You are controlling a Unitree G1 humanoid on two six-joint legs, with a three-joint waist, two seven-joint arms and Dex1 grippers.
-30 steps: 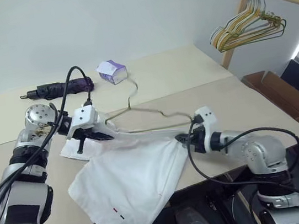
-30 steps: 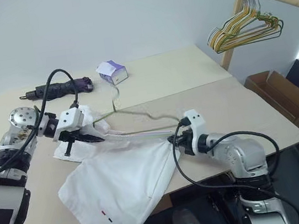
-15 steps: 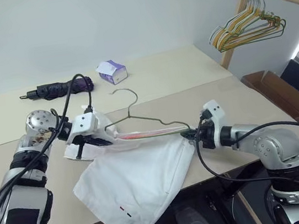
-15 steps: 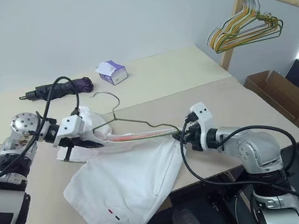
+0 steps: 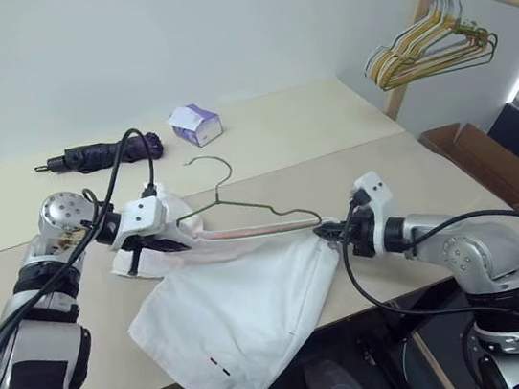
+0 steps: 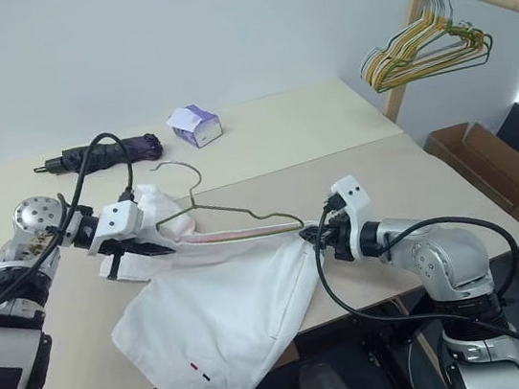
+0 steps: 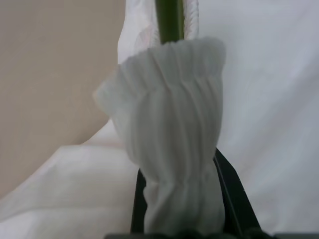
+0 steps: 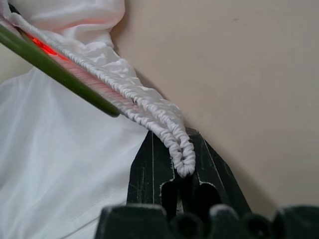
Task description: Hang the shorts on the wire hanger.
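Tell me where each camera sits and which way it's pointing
Head pair: forward and down over the table; both arms show, shorts stretched between left claw and right claw.
Left wrist: along its fingers at bunched waistband, wire hanger behind.
Right wrist: along its fingers at pinched waistband.
Shared: shorts, hanger.

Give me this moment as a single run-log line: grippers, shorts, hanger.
left gripper: shut on shorts waistband | right gripper: shut on waistband's other end | shorts: stretched between them, legs draped on table | wire hanger: along waistband, hook up

bare table (image 5: 411,173) right, umbrella (image 5: 99,156), box (image 5: 194,123) crowd far edge
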